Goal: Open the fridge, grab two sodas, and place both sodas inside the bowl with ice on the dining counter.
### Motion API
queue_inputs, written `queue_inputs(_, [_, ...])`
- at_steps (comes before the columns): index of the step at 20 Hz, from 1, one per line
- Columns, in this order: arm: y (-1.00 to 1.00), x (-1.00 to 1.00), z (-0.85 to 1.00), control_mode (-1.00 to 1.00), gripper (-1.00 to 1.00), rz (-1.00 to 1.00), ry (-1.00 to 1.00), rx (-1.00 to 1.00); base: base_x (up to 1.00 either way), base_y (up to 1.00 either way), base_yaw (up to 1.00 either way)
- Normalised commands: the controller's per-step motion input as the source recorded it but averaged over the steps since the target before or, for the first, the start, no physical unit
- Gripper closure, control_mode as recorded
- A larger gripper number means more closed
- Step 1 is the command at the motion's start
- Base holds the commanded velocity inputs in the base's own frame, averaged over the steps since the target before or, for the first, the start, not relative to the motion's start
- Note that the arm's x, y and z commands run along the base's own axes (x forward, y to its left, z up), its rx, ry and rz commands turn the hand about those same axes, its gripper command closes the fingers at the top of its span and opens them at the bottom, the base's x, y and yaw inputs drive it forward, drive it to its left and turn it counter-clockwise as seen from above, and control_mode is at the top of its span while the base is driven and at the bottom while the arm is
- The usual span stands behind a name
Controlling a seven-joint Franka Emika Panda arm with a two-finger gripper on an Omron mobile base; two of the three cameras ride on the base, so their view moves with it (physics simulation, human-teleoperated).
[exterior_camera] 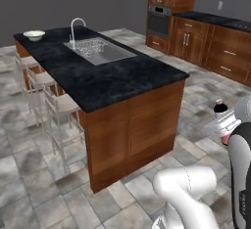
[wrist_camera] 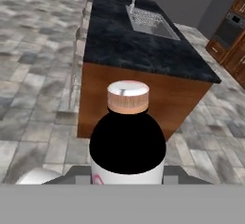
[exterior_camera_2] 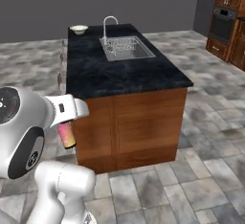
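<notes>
A: End effector (exterior_camera_2: 67, 122) clamped on a soda (exterior_camera_2: 66, 135), held off the floor, short of the near end of the dining counter (exterior_camera_2: 115, 70).

B: Soda's look?

A: Slim, pinkish-red body, black shoulder, pale pink cap; from the hand view it stands upright in the grip.

B: Arm?

A: Forearm roughly level, hand pointing toward the island, elbow low over the base.

B: Beyond that?

A: Black speckled worktop, steel sink (exterior_camera: 100, 49) with faucet (exterior_camera: 74, 27). Bowl (exterior_camera: 34, 35) at the far corner, well apart from the soda.
</notes>
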Motion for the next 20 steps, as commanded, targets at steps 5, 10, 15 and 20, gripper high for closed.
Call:
queue_inputs(5, [0.0, 0.0, 0.0, 1.0, 1.0, 0.0, 0.0, 0.0, 0.27, 1.0, -0.21])
queue_inputs(10, [0.0, 0.0, 0.0, 1.0, 1.0, 0.0, 0.0, 0.0, 0.29, 1.0, -0.24])
queue_inputs(15, [0.0, 0.0, 0.0, 1.0, 1.0, 0.0, 0.0, 0.0, 0.36, 1.0, -0.3])
queue_inputs(20, [0.0, 0.0, 0.0, 1.0, 1.0, 0.0, 0.0, 0.0, 0.35, 0.99, -0.34])
